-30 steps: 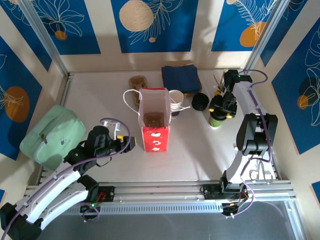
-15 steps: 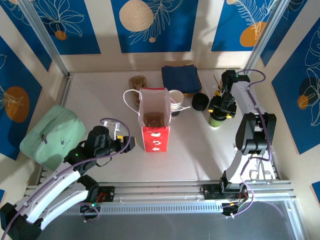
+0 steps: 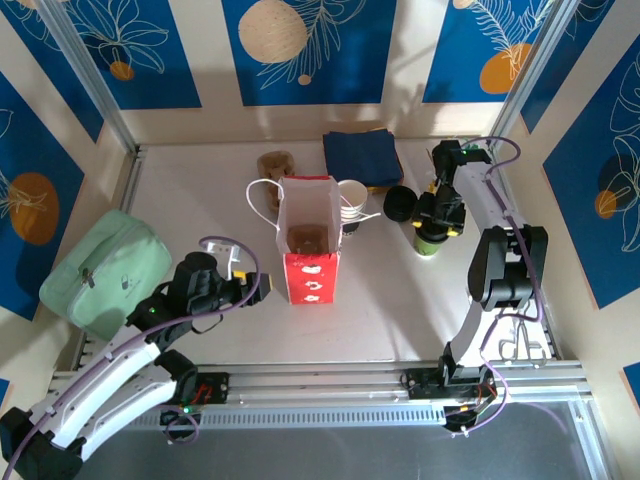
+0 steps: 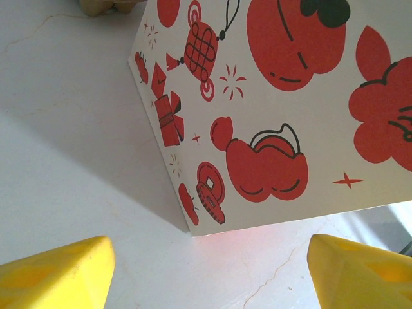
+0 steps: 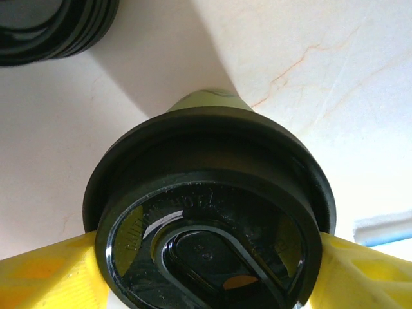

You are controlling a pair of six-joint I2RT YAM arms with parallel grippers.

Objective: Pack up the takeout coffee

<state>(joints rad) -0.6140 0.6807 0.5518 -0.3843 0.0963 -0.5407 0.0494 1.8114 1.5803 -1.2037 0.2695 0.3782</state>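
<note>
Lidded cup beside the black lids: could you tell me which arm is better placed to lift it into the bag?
Right. The right pincer straddles the cup, a finger at each side of its lid. The left pincer hangs open at the bag, across the table from the cup.

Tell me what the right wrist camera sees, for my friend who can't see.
A black-lidded cup, seen close from above, sits between two yellow fingers. A stack of black lids lies at the top left on the pale table.
</note>
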